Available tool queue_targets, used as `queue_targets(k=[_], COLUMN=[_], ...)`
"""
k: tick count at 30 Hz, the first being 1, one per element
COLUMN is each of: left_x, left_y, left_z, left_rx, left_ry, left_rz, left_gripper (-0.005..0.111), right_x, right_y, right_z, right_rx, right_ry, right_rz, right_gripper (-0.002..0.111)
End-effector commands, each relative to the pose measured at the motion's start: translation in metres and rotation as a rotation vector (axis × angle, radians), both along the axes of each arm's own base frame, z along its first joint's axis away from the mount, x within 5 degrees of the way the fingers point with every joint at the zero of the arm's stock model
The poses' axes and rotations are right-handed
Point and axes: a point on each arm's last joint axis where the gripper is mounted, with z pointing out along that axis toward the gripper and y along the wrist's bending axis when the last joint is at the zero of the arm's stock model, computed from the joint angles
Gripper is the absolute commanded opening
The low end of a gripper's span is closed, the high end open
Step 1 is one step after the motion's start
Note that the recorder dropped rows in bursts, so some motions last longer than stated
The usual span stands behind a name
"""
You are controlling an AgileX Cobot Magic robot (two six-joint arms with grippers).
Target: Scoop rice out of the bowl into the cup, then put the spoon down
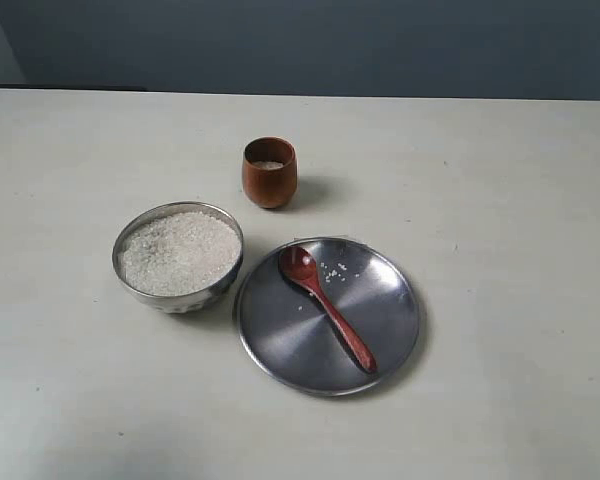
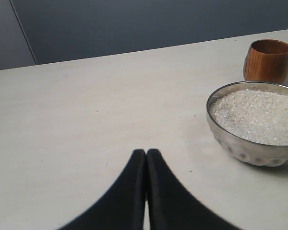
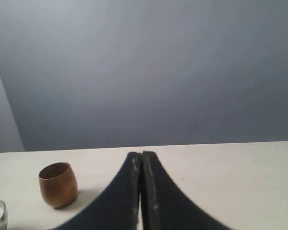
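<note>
The steel bowl (image 1: 130, 278) stands left of centre, heaped with white rice (image 1: 179, 252). Behind it stands the wooden cup (image 1: 270, 178) with a little rice inside. The wooden spoon (image 1: 327, 304) lies on the flat steel plate (image 1: 280, 340), its oval end toward the cup. No arm shows in the exterior view. In the left wrist view my left gripper (image 2: 146, 153) is shut and empty over bare table, with the bowl (image 2: 245, 146) and the cup (image 2: 267, 61) off to one side. My right gripper (image 3: 141, 155) is also shut and empty, the cup (image 3: 58, 185) beside it.
A few loose rice grains (image 1: 333, 270) lie on the plate near the spoon. The pale table (image 1: 500, 180) stretches wide around the dishes, and a dark blue-grey wall (image 1: 310, 45) runs behind its far edge.
</note>
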Motion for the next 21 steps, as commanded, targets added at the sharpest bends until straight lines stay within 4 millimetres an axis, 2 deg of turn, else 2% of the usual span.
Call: queue_targets(k=[1,13,21], left_x=[0.0,0.0,0.0], left_y=[0.0,0.0,0.0], left_z=[-0.001,-0.001,-0.001], left_rx=[0.008,0.008,0.008], left_ry=[-0.001,-0.001,-0.001], left_rz=[0.002,0.002,0.002], left_gripper=[0.0,0.0,0.0], right_x=[0.0,0.0,-0.001], right_y=[0.0,-0.001,0.0], right_z=[0.0,-0.011,-0.022], right_rx=[-0.016,-0.228,-0.235], right_ry=[-0.013,0.06,0.177], right_rz=[-0.006,-0.014,0.008], right_gripper=[0.001,0.001,0.001])
